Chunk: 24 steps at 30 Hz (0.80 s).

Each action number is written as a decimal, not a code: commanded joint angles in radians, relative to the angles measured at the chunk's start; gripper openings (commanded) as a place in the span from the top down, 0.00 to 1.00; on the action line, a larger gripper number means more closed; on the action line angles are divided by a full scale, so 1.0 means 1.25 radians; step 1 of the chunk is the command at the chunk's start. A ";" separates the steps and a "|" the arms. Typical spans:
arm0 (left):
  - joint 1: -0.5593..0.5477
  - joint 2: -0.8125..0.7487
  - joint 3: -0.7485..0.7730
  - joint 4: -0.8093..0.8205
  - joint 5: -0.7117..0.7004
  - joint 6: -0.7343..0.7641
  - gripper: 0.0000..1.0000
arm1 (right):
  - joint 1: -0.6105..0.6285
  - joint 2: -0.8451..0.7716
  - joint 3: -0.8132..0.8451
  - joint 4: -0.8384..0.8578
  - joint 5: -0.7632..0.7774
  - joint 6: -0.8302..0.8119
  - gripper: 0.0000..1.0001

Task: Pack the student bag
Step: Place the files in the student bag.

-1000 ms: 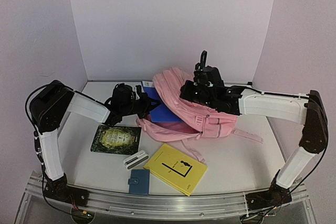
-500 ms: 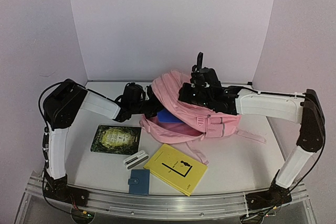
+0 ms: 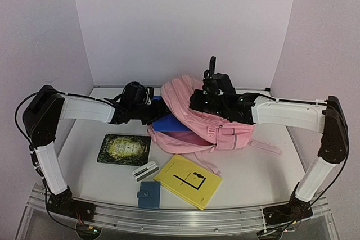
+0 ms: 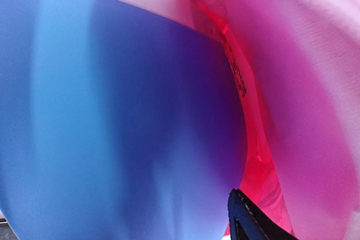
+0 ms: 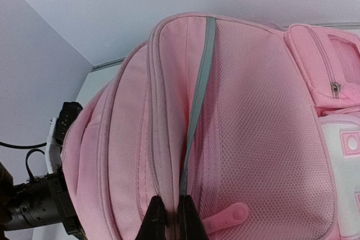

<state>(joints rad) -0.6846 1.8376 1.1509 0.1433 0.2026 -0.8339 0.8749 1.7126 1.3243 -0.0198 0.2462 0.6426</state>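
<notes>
Reaching in from the left side of the tabletop (image 3: 84, 167), the left arm stretches low toward the middle, and the left gripper (image 3: 147, 111) sits at the open mouth of the student bag (image 3: 225, 130). Whether its jaws stand wide or narrow cannot be told: the overhead view shows only a dark mass there. The left wrist view shows a single dark fingertip (image 4: 250, 220) at the bottom edge, beside the bag's bright pink lining. Just right of that gripper, a blue book (image 3: 171, 122) pokes out of the opening, partly inside the bag, and its flat face fills most of the left wrist view. Nearer the front edge lie a dark green book (image 3: 124, 149), a small white object (image 3: 145, 170), a small blue wallet (image 3: 149, 194) and a yellow book (image 3: 188, 181), all apart from the bag except the yellow book, which lies just below it. The student bag lies on its side at the centre rear of the tabletop, mouth turned left and front pockets toward the right, with a pink strap trailing to the right. Above its raised upper edge, the right gripper (image 5: 170, 220) is pinched tight on the fabric along a grey trimmed seam, holding that side of the bag up, and the right arm runs off to the right.
</notes>
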 commanded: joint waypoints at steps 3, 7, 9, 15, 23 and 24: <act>-0.004 -0.022 0.021 -0.097 -0.064 0.058 0.28 | 0.010 -0.059 0.031 0.120 0.001 -0.007 1.00; -0.004 -0.013 0.014 -0.080 -0.035 0.052 0.38 | 0.010 -0.061 0.030 0.119 0.002 -0.007 1.00; -0.003 -0.014 -0.001 -0.037 0.001 0.040 0.47 | 0.011 -0.062 0.029 0.120 0.002 -0.006 1.00; -0.006 0.015 -0.003 0.064 0.113 -0.026 0.69 | 0.010 -0.056 0.031 0.120 -0.004 0.000 1.00; -0.049 0.140 0.111 0.092 0.191 -0.048 0.80 | 0.010 -0.031 0.051 0.120 -0.042 0.009 1.00; -0.053 0.149 0.120 0.089 0.192 -0.046 0.80 | 0.010 -0.030 0.053 0.119 -0.043 0.009 1.00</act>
<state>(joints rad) -0.6983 1.9830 1.2064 0.1849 0.3612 -0.8897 0.8746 1.7126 1.3243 -0.0245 0.2390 0.6445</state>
